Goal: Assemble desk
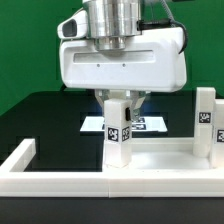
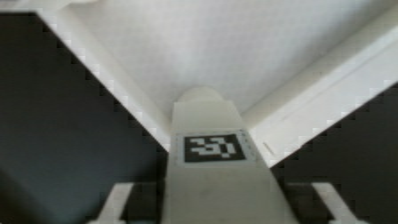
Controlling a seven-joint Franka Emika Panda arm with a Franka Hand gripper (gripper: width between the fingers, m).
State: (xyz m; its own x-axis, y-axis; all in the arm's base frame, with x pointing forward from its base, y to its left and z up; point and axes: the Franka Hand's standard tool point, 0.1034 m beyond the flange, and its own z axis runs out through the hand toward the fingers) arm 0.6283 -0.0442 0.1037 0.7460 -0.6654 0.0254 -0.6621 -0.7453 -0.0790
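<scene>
The gripper (image 1: pixel 120 102) hangs straight down over the table (image 1: pixel 40 115), its big white body filling the upper middle of the exterior view. Directly beneath it stands a leg (image 1: pixel 118 130), upright, tag facing the camera, its top running up between the two fingers (image 1: pixel 107 100). The fingers sit on either side of the leg's top, close against it. Whether they actually pinch it, I cannot tell from here: the jaws are partway in, neither wide apart nor together.

The wrist view looks down the same leg (image 2: pixel 217 150): it rises right in the middle between the two fingertips (image 2: pixel 121 200), its tag plainly readable, with the dark finger pads against it on both sides.

The leg's foot stands on the desk top (image 1: pixel 160 160), the wide rimmed panel lying below the gripper and spreading out to the exterior view's right. In the wrist view the desk top's rim (image 2: pixel 311 105) runs off diagonally just beyond the leg.

A second leg (image 1: pixel 205 120) stands upright well off to the exterior view's right of the gripper, apart from it. The marker board (image 1: pixel 150 122) lies flat on the table behind the gripper. A long white bar (image 1: pixel 60 178) runs along the near edge, below and in front of the gripper.
</scene>
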